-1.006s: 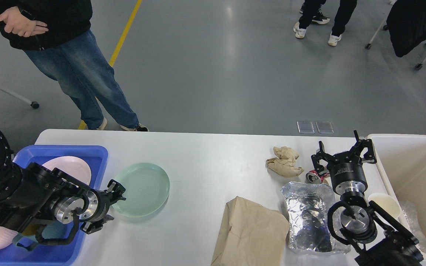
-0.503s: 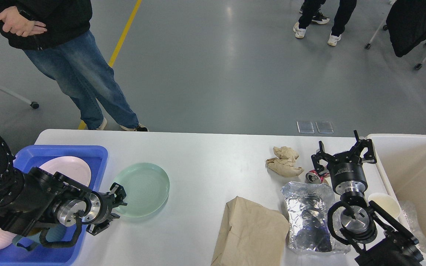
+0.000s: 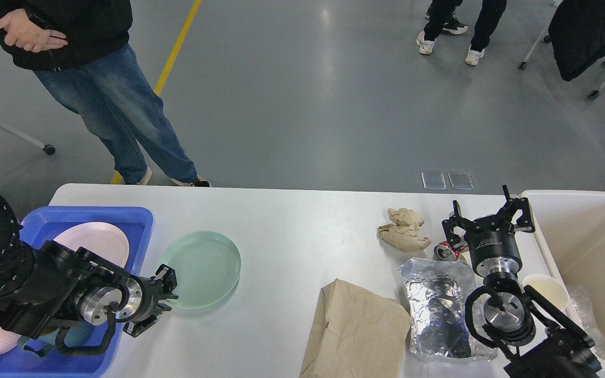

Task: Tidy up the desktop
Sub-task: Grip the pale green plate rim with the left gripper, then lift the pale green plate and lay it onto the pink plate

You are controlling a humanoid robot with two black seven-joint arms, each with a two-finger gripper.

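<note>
So the desktop [image 3: 292,231] fills the lower half of the view. Left gripper [image 3: 162,300] sits near the table's left edge, right at the rim of the green plate [image 3: 202,269], between it and the blue tray [image 3: 139,220]; can't tell how its jaws stand. Right gripper [image 3: 489,216] hangs near the right edge by the white bin [image 3: 536,202], jaws spread wide, holding nothing. The foil bag [image 3: 439,304] and paper bag [image 3: 357,328] lie along the front edge.

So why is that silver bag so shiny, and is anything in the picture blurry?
In the head view the foil bag mirrors the ceiling lights, giving bright and dark patches; the floor shows a pale streak of glare, the desktop a soft sheen. Nothing looks blurry; table edges bend slightly near the corners.
</note>
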